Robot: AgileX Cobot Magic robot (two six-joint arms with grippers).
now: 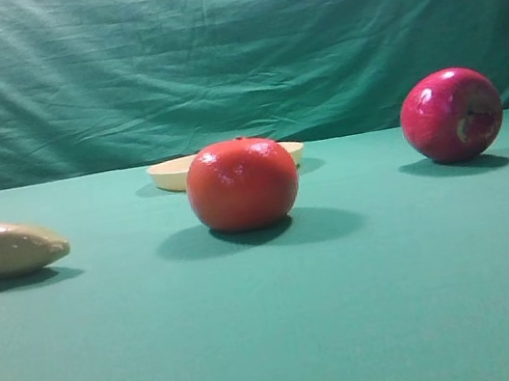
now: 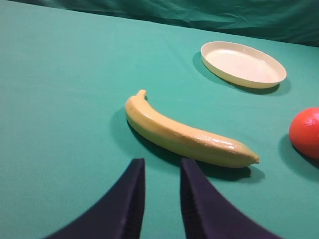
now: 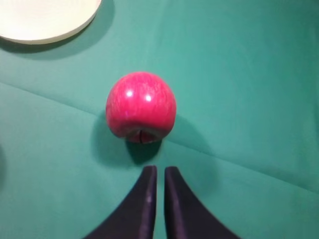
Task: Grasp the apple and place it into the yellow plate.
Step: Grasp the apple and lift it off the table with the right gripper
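The apple (image 1: pixel 452 115) is glossy magenta-red and sits on the green cloth at the right; in the right wrist view it (image 3: pixel 141 105) lies just ahead of my right gripper (image 3: pixel 160 168), which is shut and empty, a short gap from the fruit. The yellow plate (image 1: pixel 173 173) lies empty at the back, partly hidden behind an orange-red fruit; it also shows in the left wrist view (image 2: pixel 243 64) and at the top left of the right wrist view (image 3: pixel 45 20). My left gripper (image 2: pixel 162 162) is empty with a narrow gap between its fingers, close to a banana.
An orange-red tomato-like fruit (image 1: pixel 242 184) stands mid-table in front of the plate and shows at the right edge of the left wrist view (image 2: pixel 306 132). A pale banana (image 2: pixel 184 134) lies at the left (image 1: pixel 5 247). A green backdrop hangs behind the table.
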